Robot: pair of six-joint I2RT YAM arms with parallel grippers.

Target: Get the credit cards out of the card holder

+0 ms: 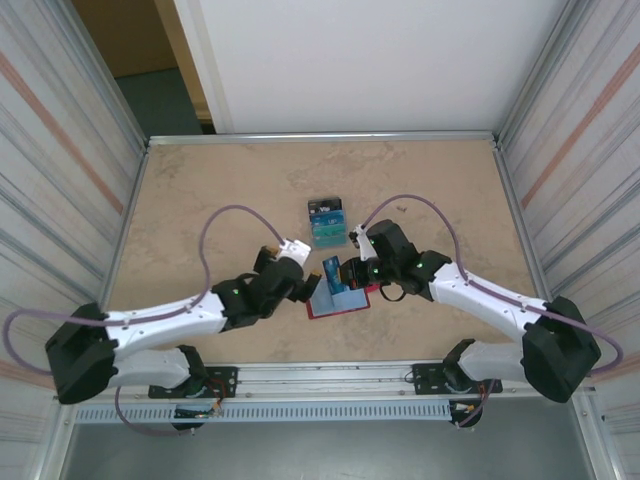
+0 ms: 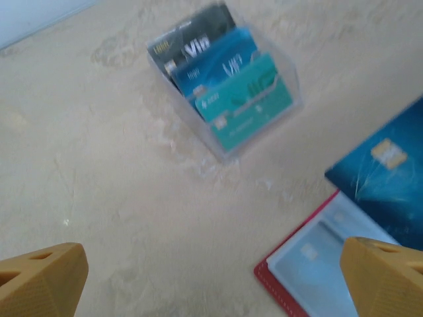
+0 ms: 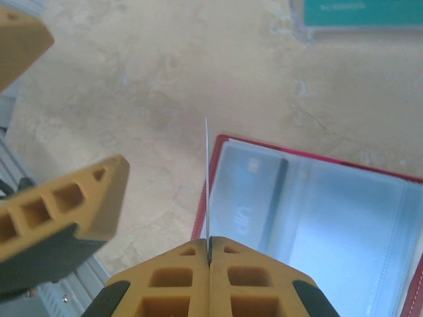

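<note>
The red card holder [image 1: 322, 311] lies open on the table, its pale clear sleeves up [image 3: 330, 218] [image 2: 310, 264]. One credit card [image 3: 248, 198] still sits in a sleeve. My right gripper [image 3: 209, 249] [image 1: 340, 272] is shut on a blue credit card, seen edge-on [image 3: 207, 178] just above the holder's left edge and showing its face [image 2: 386, 175] in the left wrist view. My left gripper [image 2: 211, 284] [image 1: 305, 273] hangs wide open and holds nothing, just left of the holder; its fingers [image 3: 73, 201] appear beside the right one.
A clear tray [image 1: 326, 224] [image 2: 225, 142] beyond the holder has several credit cards standing in it: dark, blue and teal [image 2: 244, 105]. Bare beige table lies to the left and the back. Metal walls close in both sides.
</note>
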